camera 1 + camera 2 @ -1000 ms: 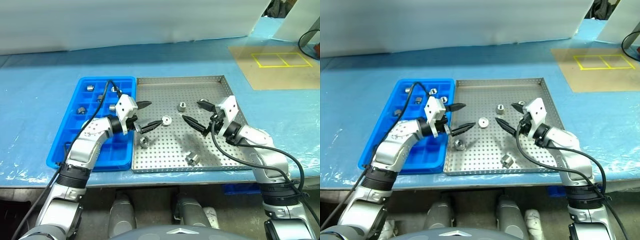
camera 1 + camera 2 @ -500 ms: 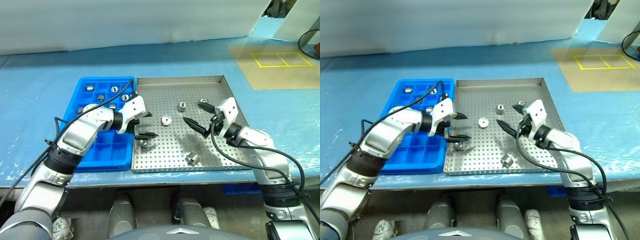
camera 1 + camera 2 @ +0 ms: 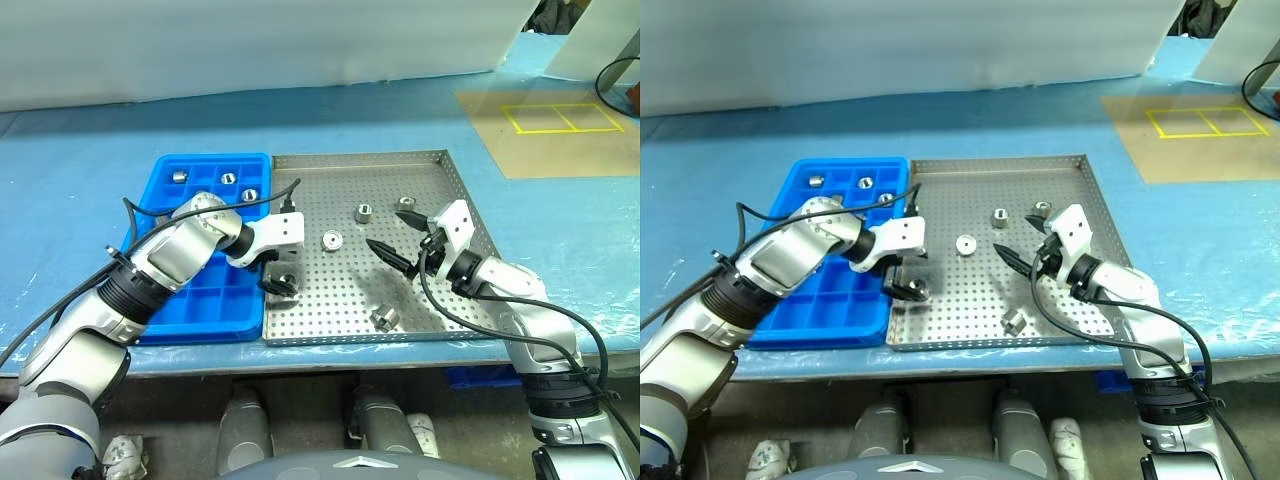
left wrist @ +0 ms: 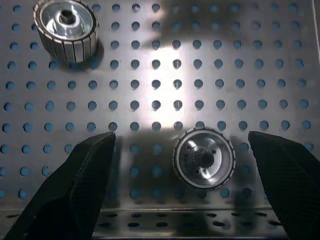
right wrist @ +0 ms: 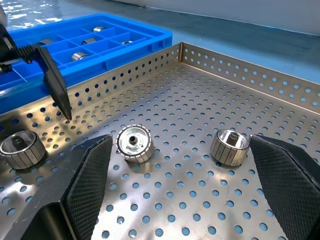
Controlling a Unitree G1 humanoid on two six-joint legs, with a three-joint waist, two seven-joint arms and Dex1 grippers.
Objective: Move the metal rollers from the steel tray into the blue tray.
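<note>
Head views, steel tray (image 3: pixel 440 160): we see it on the blue-covered worktop, its left rim against the blue tray (image 3: pixel 150 320).
Head views, metal rollers: we count five on the perforated floor. One (image 3: pixel 284 282) sits near the left rim, one (image 3: pixel 333 240) near the middle, two (image 3: pixel 364 212) further toward the far rim, one (image 3: pixel 385 318) near the near rim.
Head views, blue tray: a few rollers (image 3: pixel 228 179) lie in the compartments along its far edge.
Head views, left gripper (image 3: pixel 278 284): we see it pointing down over the roller by the left rim, fingers spread, gripping nothing.
Head views, right gripper (image 3: pixel 398 240): it hangs over the right half of the steel tray, fingers wide apart, empty.
Left wrist view: we see a roller (image 4: pixel 204 157) between the two spread fingers (image 4: pixel 90 165), touching neither, close to the tray's rim; a second roller (image 4: pixel 65 26) lies further in.
Right wrist view: we see two rollers (image 5: pixel 133 143) (image 5: pixel 229 146) between the parted fingers (image 5: pixel 85 175), a third (image 5: pixel 21 147) toward the left rim, with the left gripper's fingertip (image 5: pixel 56 85) above it.
</note>
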